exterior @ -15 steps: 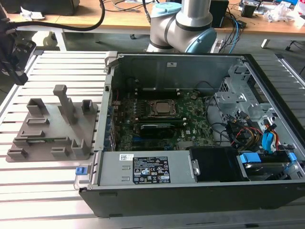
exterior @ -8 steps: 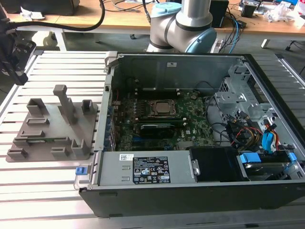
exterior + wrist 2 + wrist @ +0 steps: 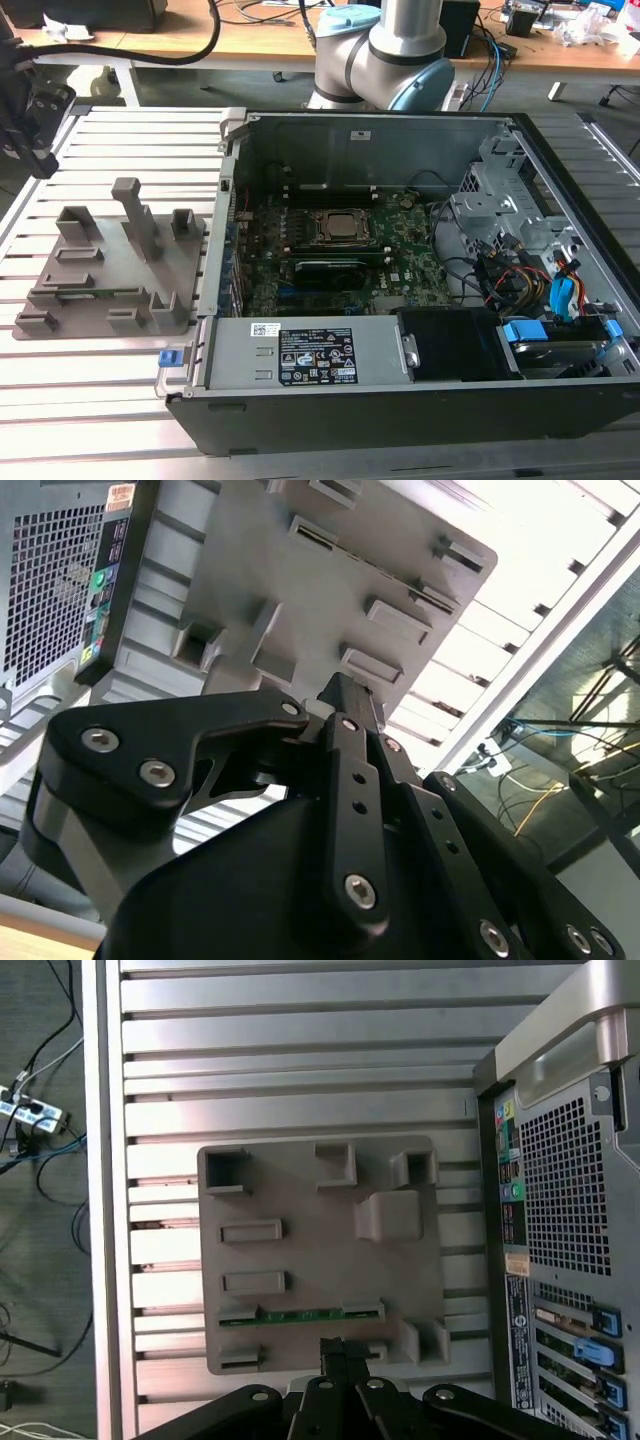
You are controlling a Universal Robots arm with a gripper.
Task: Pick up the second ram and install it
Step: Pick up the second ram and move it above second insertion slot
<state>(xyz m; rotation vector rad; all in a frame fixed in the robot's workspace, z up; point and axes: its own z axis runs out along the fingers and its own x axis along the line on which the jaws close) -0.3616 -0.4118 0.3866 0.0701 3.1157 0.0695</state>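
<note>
The second ram (image 3: 300, 1313) is a thin green stick lying in a slot of the grey fixture tray (image 3: 300, 1190). In the exterior view, the ram (image 3: 97, 293) rests near the tray's front edge, on the exterior view's left. My gripper (image 3: 337, 1352) hovers above the tray's edge just beside the ram, apart from it. Its black fingers (image 3: 345, 705) are shut together with nothing between them. In the exterior view the gripper (image 3: 40, 150) hangs at the far left, well above the table. The open computer case holds the green motherboard (image 3: 400, 270).
The black computer case (image 3: 400, 400) stands at the exterior view's right of the tray (image 3: 110, 270), its rear panel (image 3: 560, 1210) close to the tray. The tray has raised posts (image 3: 135, 215). Cables and drive bays (image 3: 540, 290) fill the case's right side. The slatted metal table (image 3: 100, 380) surrounds both.
</note>
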